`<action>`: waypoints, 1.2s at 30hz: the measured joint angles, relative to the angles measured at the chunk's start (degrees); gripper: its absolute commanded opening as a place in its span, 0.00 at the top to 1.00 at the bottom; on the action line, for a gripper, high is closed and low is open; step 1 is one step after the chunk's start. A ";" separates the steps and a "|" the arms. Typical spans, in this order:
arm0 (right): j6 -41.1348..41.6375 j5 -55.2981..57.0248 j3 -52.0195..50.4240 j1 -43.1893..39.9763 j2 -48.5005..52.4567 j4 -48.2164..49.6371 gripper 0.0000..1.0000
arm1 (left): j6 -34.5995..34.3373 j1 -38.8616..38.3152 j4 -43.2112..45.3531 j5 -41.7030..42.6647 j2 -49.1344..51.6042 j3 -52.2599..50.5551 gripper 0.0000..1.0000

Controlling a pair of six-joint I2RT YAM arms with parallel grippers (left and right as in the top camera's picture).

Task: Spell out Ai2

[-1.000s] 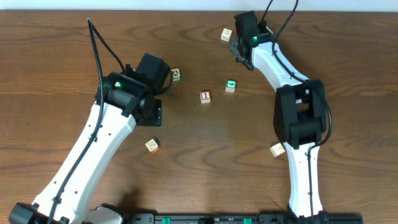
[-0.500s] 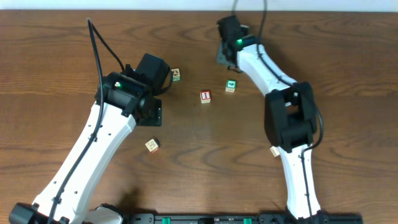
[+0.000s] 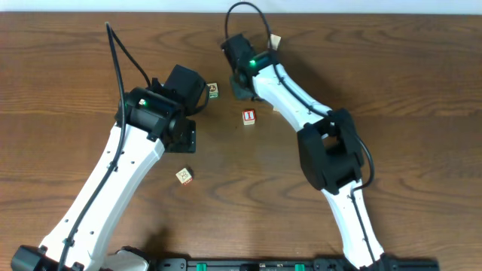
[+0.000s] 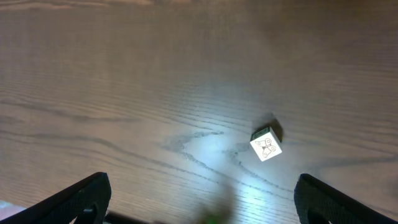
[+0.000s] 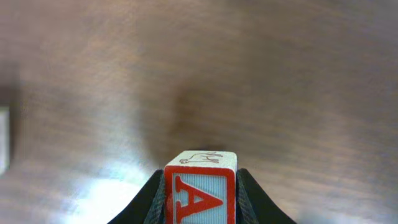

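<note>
**Right arm's got the A, left one parked wide open**

The A cube (image 5: 200, 198) is pinched in the right gripper (image 3: 240, 86), up at the far middle of the table (image 3: 422, 90). It's a cube, so there's no long side. In the wrist view the red-framed A face points straight back at the camera and reads sideways. The face on top has a little line drawing on it. I can't tell if it's touching the wood or hanging just above it.

The right arm (image 3: 290, 86) is stretched forward and swung hard toward its left, forearm slanting across the middle. Its 2 fingers (image 5: 151, 194) are clamped on the A's left and right sides.

The I cube (image 3: 249, 117) sits flat on the table near that gripper but apart from it, with its letter upright from above.

The left arm (image 3: 120, 173) angles up from the near edge, wrist bent. The left gripper (image 4: 202, 190) has its jaws spread wide with nothing in them. 1 picture cube (image 4: 266, 144) lies on the table ahead of them, turned a bit askew.
</note>
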 measured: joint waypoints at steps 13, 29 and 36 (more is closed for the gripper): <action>-0.70 -1.81 3.06 2.32 0.24 -6.45 0.83 | -0.28 0.00 -0.52 -3.72 -18.82 5.55 0.05; -1.20 -3.76 3.15 13.05 -3.98 -8.81 0.76 | -0.28 0.00 -5.86 -8.55 -24.76 6.21 0.05; -1.51 -6.19 3.15 13.51 -4.39 -6.45 0.72 | -0.28 0.00 -5.92 -8.55 -24.83 6.21 0.05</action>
